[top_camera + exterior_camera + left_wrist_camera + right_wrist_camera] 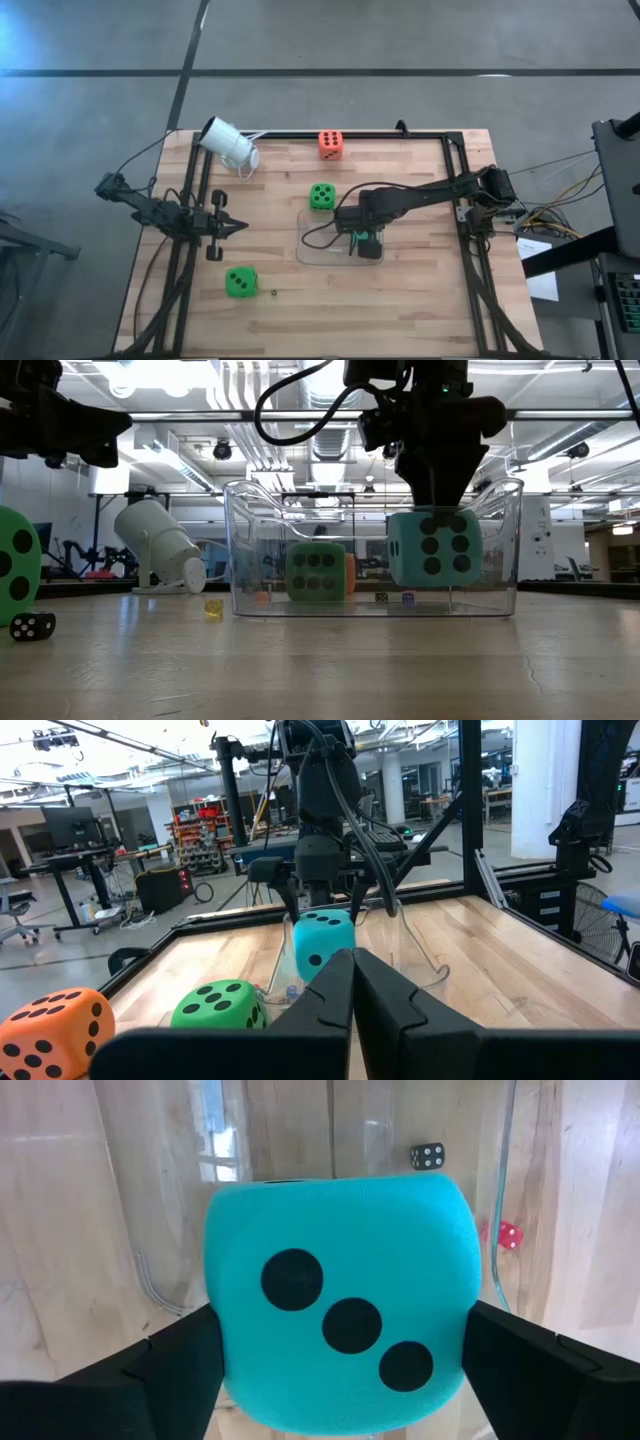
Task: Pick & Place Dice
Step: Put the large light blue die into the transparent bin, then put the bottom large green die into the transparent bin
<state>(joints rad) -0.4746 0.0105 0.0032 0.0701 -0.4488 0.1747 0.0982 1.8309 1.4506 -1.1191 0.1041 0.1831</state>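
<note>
Two green dice [321, 196], one orange [331, 145], one teal [433, 549]

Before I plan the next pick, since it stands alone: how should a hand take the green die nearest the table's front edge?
Judging by its pose, from straight above. The green die sits flat on the table, its three-pip face up, with open wood on all sides. Close the fingers on two opposite vertical faces; the flat parallel sides suit a pinch. Only a tiny dark die lies nearby, apart from it.

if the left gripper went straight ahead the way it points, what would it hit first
Probably the clear bin with the teal die held in it by the right gripper. The left gripper points straight at them, though depth is hard to judge.
</note>
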